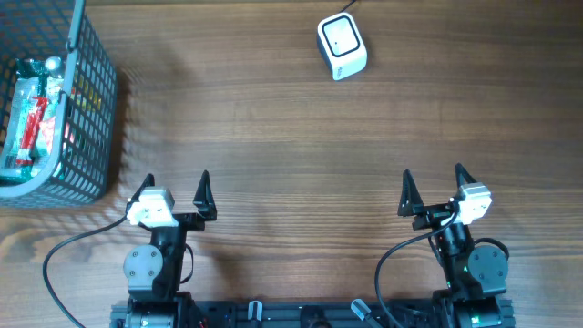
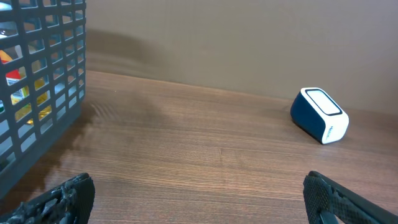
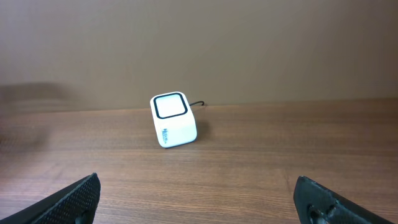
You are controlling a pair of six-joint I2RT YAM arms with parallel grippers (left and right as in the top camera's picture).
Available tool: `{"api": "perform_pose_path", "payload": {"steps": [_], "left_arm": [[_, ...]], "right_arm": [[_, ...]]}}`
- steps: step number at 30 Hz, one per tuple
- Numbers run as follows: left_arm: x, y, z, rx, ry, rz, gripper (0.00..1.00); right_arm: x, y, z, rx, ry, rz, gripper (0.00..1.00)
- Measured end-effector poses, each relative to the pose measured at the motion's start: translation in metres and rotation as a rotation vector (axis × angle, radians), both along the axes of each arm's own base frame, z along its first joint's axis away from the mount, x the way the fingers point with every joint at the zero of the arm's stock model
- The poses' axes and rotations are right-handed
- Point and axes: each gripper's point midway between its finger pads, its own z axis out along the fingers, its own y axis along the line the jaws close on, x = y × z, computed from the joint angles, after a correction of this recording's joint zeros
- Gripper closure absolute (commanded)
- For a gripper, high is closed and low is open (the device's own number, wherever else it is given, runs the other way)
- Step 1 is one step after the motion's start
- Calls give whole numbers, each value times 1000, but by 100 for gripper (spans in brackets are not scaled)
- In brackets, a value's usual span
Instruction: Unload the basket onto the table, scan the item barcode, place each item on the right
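We've got a grey mesh basket (image 1: pixel 96 109) at the desk's (image 1: pixel 273 146) far left corner, stuffed with packets (image 1: pixel 23 159). A red, white and green wrapper (image 1: pixel 35 118) lies on top, yellow packs (image 2: pixel 28 111) show through the mesh, and the rest is too crowded to tell apart. The white barcode scanner (image 1: pixel 342 46) sits by the far edge, right of centre and well apart from the basket, with its cable (image 3: pixel 198 103) trailing behind it. At the near edge we see the left gripper (image 1: pixel 176 178) and right gripper (image 1: pixel 434 173), both with jaws spread wide and pinching nothing.
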Motion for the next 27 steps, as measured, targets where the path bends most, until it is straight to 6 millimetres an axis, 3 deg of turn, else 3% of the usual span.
{"api": "perform_pose_path", "payload": {"steps": [17, 20, 23, 27], "left_arm": [[-4, -5, 2, -6, 59, -27, 0], [-11, -7, 28, -9, 107, -37, 0], [-19, -7, 66, -11, 210, -40, 0], [-28, -11, 103, -20, 464, -61, 0]], "right_arm": [[0, 0, 0, 0, 0, 0, 0], [0, 0, 0, 0, 0, 0, 0], [0, 0, 0, 0, 1, 0, 0], [0, 0, -1, 0, 2, 0, 0]]}}
